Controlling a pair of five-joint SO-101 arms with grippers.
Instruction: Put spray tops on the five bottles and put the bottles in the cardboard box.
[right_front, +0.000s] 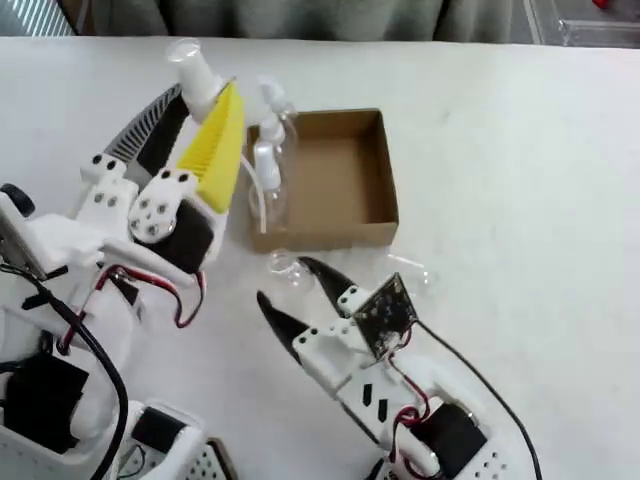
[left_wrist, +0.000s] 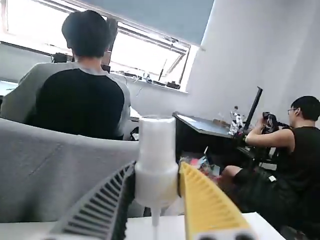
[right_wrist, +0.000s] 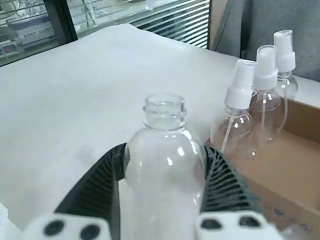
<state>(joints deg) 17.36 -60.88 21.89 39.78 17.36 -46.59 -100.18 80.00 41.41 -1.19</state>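
1. Nearest of all, the right arm's gripper (right_front: 283, 280) sits on the near side of the open brown cardboard box (right_front: 372, 160), just short of its near wall. Its two black ridged fingers (right_wrist: 95, 190) are parted about a bottle's width. They press against both sides of a clear plastic bottle (right_wrist: 165, 160), gripping it at the shoulder. The bottle's threaded neck is uncapped and points toward the box.
2. The cardboard box rests on the white counter (right_front: 500, 150) with its flaps cut away and its floor showing. Inside it, three clear bottles with white spray tops (right_wrist: 262, 95) stand upright in a close row along the wall on the left arm's side.
3. Past the box's far corner on that same side, and outside the box, is the left arm's gripper (right_front: 205, 88). Its yellow finger (right_front: 215, 145) and black finger (right_front: 150, 130) are drawn in to a narrow gap. They clamp the collar of a white plastic spray top (left_wrist: 156, 160), whose nozzle end sticks out past the fingertips. In the left wrist view a thin tube runs from its base back between the fingers.
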